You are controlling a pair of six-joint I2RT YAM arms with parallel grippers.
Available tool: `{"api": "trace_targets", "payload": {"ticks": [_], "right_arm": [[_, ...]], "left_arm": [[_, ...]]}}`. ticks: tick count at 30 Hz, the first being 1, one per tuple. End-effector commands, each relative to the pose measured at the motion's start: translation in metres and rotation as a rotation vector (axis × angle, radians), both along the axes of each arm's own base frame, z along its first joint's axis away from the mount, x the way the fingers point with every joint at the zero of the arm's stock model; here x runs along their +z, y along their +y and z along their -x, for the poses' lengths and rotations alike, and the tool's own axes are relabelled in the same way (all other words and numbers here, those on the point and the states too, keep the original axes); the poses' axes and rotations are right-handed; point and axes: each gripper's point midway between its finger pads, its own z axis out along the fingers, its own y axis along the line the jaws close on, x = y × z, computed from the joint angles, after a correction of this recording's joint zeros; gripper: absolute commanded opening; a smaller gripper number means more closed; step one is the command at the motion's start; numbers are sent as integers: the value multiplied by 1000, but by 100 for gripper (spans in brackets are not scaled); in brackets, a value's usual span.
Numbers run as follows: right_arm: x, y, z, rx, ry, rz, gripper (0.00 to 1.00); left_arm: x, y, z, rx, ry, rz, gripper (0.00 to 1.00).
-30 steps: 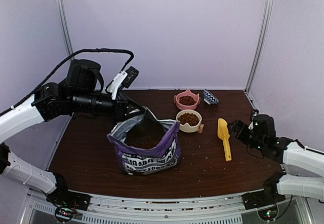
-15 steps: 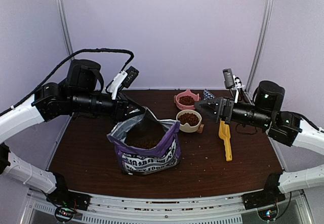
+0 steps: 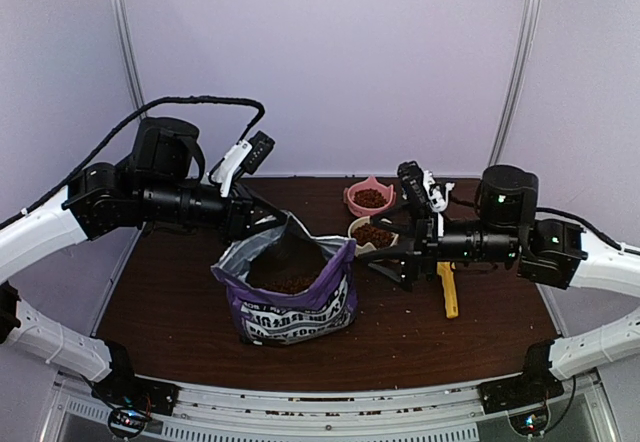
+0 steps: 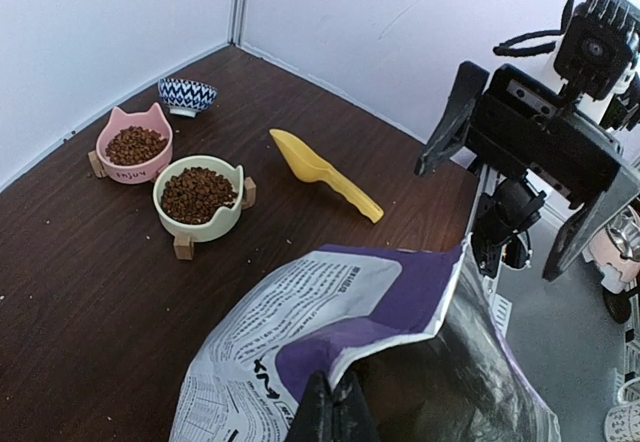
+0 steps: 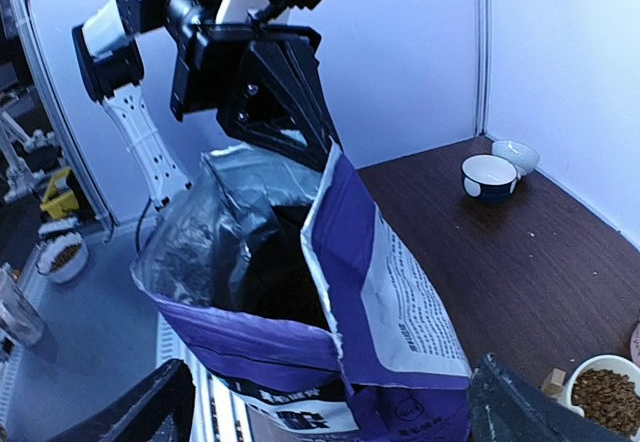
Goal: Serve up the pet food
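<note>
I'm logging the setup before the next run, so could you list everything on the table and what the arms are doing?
pet food bag: one, purple with white label, open, front centre of the table
kibble: dark brown, a heap inside the bag and a fill in two bowls
cream bowl: one, filled with kibble, behind the bag to its right
pink bowl: one, cat-eared, filled with kibble, behind the cream bowl
patterned bowl: one, blue and white, back near the wall
scoop: one, yellow, lying flat right of the cream bowl
table: one, dark brown wood
left gripper: shut, pinching the bag's rim
right gripper: open wide, facing the bag's right side, holding nothing
</note>
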Motion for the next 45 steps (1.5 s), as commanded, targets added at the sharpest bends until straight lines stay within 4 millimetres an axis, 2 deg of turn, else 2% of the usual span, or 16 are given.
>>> {"api": "trace_targets", "payload": {"ticks": [1,12,17,18,19,22,24,26,29,32,36,41,45], "right_arm": [[-22,5,-8,11,-163,121,97],[-39,33,-2,119,-321,235,97],[-42,45,-18,50,-338,214,96],[-41,47,-21,33,-334,205,93],[-38,49,-26,7,-320,191,87],[-31,53,-32,-33,-287,144,60],[-22,54,-34,-54,-262,103,46],[-15,53,-31,-45,-241,81,32],[-3,48,-26,-25,-195,34,2],[8,42,-19,-2,-151,-27,0],[24,33,-13,28,-100,-110,0],[40,22,-11,60,-39,-213,0],[36,18,-20,54,23,-236,0]], "left_arm": [[57,-4,0,-21,-119,155,0],[52,-7,-2,-22,-109,134,0],[51,-10,0,-41,-103,135,0],[51,-10,1,-47,-101,137,0],[52,-10,2,-50,-101,138,0],[52,-6,5,-54,-104,146,0],[52,-5,9,-66,-102,149,9],[48,-5,12,-81,-96,137,30],[36,-3,14,-97,-84,80,56],[23,-5,18,-138,-68,20,79],[8,-9,26,-206,-59,-65,96],[-10,-14,37,-268,-75,-170,98],[-22,-18,49,-327,-77,-249,98]]}}
